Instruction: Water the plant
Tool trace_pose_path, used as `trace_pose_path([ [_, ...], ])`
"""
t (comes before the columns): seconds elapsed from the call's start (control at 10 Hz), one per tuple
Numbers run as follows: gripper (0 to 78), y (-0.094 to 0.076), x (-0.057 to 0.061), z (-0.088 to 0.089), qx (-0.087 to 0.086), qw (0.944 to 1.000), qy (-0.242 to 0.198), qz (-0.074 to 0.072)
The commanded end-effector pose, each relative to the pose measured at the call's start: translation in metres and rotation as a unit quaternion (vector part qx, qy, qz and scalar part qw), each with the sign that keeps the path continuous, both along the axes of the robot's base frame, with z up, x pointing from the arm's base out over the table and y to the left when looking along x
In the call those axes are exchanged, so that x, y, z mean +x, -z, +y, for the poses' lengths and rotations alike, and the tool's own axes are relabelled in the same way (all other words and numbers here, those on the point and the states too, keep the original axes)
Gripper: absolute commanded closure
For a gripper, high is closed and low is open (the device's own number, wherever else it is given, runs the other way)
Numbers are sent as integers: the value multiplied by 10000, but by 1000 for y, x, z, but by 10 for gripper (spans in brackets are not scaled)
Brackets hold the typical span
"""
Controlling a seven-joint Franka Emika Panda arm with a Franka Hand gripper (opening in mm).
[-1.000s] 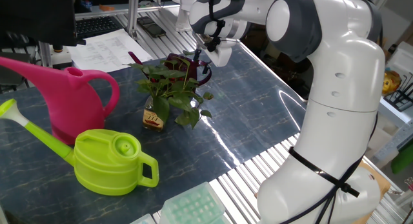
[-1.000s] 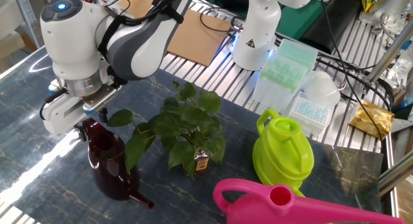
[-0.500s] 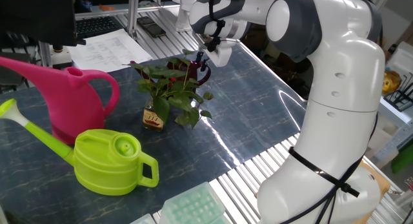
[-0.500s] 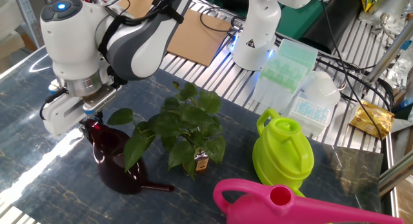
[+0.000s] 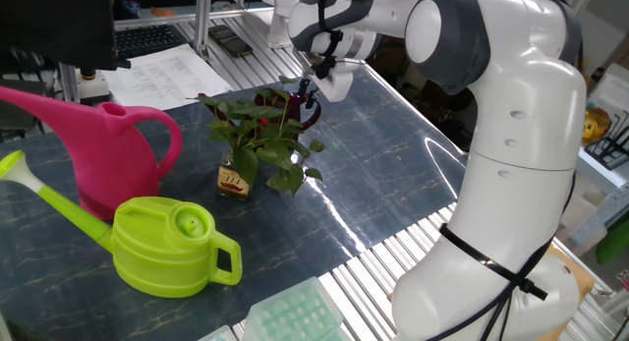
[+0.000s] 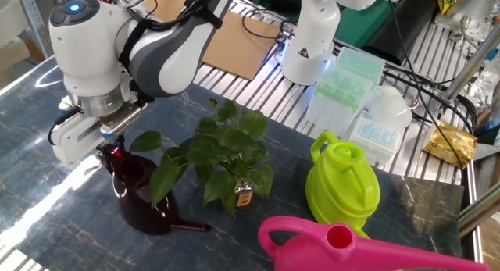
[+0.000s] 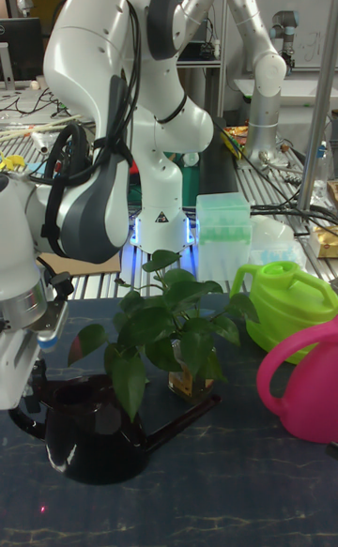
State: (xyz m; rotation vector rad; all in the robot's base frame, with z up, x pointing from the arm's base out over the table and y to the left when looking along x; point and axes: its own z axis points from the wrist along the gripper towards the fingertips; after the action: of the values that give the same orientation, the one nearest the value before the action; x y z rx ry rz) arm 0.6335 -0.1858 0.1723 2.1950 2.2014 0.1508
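The gripper [image 6: 105, 146] grasps the maroon watering can [image 6: 144, 197] by its handle — grasping step; next, lift the can.

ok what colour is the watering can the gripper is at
Dark maroon watering can, clearest in the other fixed view.

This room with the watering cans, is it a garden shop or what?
Most likely a robotics lab: a white robot arm works at the table, a second arm stands behind, and pipette-tip boxes sit on aluminium framing.
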Motion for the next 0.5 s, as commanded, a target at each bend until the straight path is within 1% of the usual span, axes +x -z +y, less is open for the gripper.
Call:
trace_pose_path([
  [0.1,763,-34,14,-2,-70,9998,-7,175],
  [0.5,763,-48,17,-4,19,9998,-83,181],
])
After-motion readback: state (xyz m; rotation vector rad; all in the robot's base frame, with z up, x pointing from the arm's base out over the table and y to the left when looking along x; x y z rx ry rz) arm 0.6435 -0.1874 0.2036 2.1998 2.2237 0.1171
